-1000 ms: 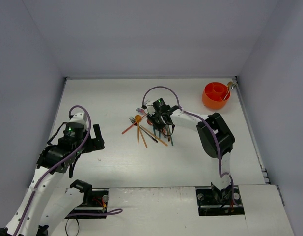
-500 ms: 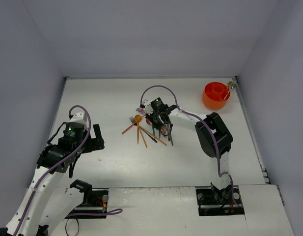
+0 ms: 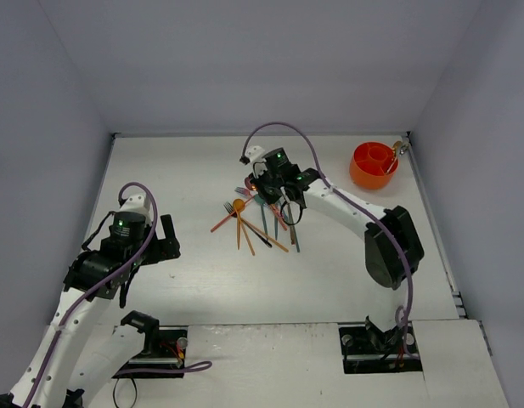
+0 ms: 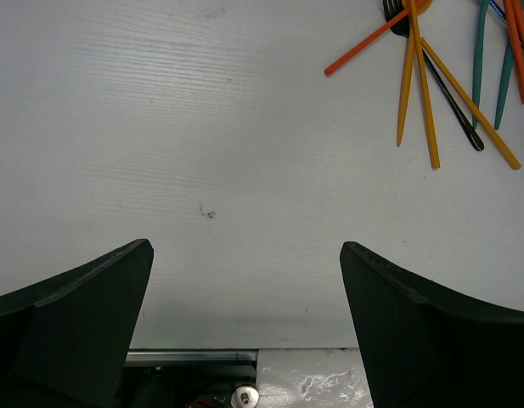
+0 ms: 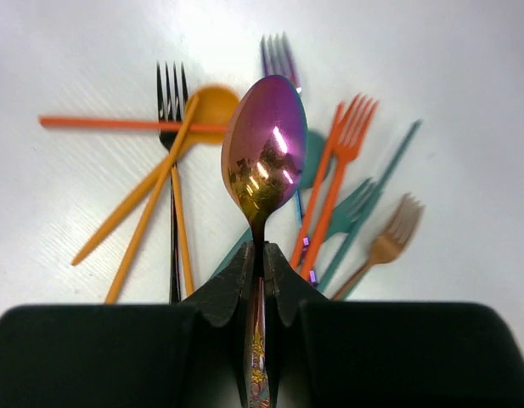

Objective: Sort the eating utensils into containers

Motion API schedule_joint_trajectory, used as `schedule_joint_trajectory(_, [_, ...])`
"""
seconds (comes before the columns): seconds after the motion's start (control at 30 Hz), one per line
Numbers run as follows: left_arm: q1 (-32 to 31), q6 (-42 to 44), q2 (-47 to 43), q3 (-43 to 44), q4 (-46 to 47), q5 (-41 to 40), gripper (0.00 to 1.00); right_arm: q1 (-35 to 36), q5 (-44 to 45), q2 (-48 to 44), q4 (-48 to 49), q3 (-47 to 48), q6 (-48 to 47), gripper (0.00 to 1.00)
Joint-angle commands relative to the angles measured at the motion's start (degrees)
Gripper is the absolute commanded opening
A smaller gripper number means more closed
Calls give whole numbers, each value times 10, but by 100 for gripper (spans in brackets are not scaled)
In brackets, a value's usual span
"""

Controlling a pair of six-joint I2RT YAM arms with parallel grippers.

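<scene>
My right gripper (image 5: 260,255) is shut on the handle of an iridescent purple-gold spoon (image 5: 266,144) and holds it above the pile of utensils (image 3: 260,223) in the table's middle. In the top view this gripper (image 3: 263,182) hangs over the pile's far edge. Below the spoon lie an orange spoon (image 5: 212,106), a black fork (image 5: 171,93), an orange fork (image 5: 351,127), a teal fork (image 5: 357,204), a copper fork (image 5: 396,229) and orange sticks (image 5: 134,217). The orange round container (image 3: 372,164) stands at the back right. My left gripper (image 4: 245,248) is open and empty over bare table, left of the pile (image 4: 440,93).
A metallic utensil (image 3: 400,150) leans at the container's right rim near the right wall. Walls enclose the table at the back and both sides. The left arm (image 3: 117,246) is at the near left, and its mount plate (image 4: 329,382) lies just under its gripper.
My right gripper has lifted and drawn toward the back with the purple-gold spoon in it. The right arm's elbow swung right. The left arm has not moved.
</scene>
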Motion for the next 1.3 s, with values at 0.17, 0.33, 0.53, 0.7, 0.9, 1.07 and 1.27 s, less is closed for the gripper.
schedule_joint_trajectory(0.17, [-3,4,-1,14,32,-25,91,-159,52,-161,66,36,16,0])
schedule_joint_trajectory(0.33, [-3,11,-9,8,42,-30,91,-306,52,-198,162,3,58,0])
schedule_joint_trajectory(0.53, [-3,12,-14,-2,47,-31,91,-430,49,-172,233,-11,93,0])
schedule_joint_trajectory(0.7, [-3,16,-12,-6,55,-31,91,-480,58,-129,293,-21,124,0])
schedule_joint_trajectory(0.9, [-3,20,3,-6,62,-32,91,-494,61,-49,362,-20,145,0])
schedule_joint_trajectory(1.07, [-3,20,11,-4,62,-33,91,-498,64,3,417,-15,161,0])
schedule_joint_trajectory(1.27, [-3,24,33,2,62,-33,91,-498,56,55,444,1,163,0])
